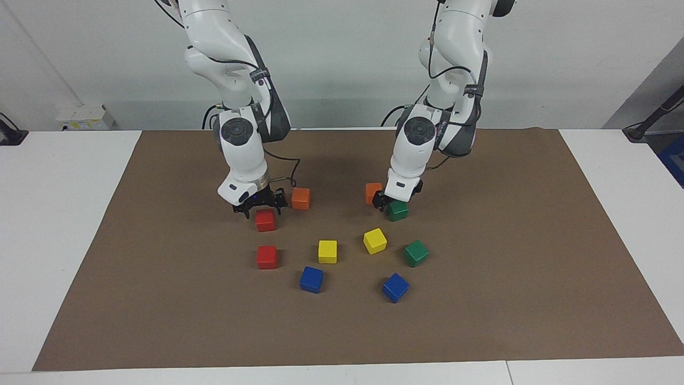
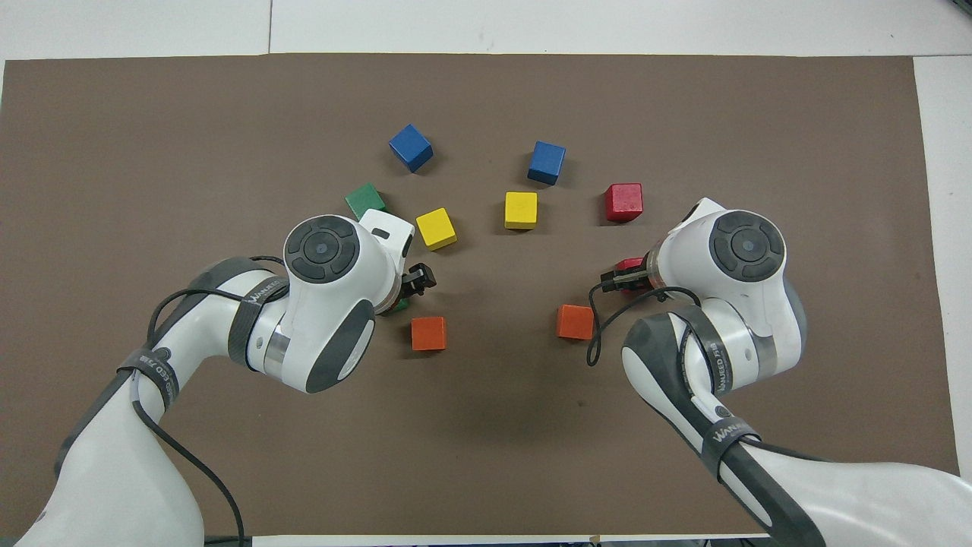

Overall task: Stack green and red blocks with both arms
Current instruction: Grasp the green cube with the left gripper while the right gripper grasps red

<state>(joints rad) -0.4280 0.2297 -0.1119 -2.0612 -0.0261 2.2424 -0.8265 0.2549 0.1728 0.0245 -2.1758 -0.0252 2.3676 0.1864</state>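
Two red blocks and two green blocks lie on the brown mat (image 1: 507, 240). My right gripper (image 1: 261, 207) hangs open just over the red block (image 1: 265, 220) that lies nearer to the robots, its fingertips spread to either side above it. In the overhead view that red block (image 2: 630, 265) peeks out beside the right gripper (image 2: 619, 275). The second red block (image 1: 266, 257) lies farther out. My left gripper (image 1: 389, 203) is open and low over the nearer green block (image 1: 398, 211), which my wrist mostly hides from above. The second green block (image 1: 416, 253) lies farther out.
Two orange cubes (image 1: 301, 198) (image 1: 373, 192) sit close beside the grippers, toward the table's middle. Two yellow cubes (image 1: 327, 251) (image 1: 374, 240) and two blue cubes (image 1: 311, 279) (image 1: 395, 287) lie farther from the robots, between the outer red and green blocks.
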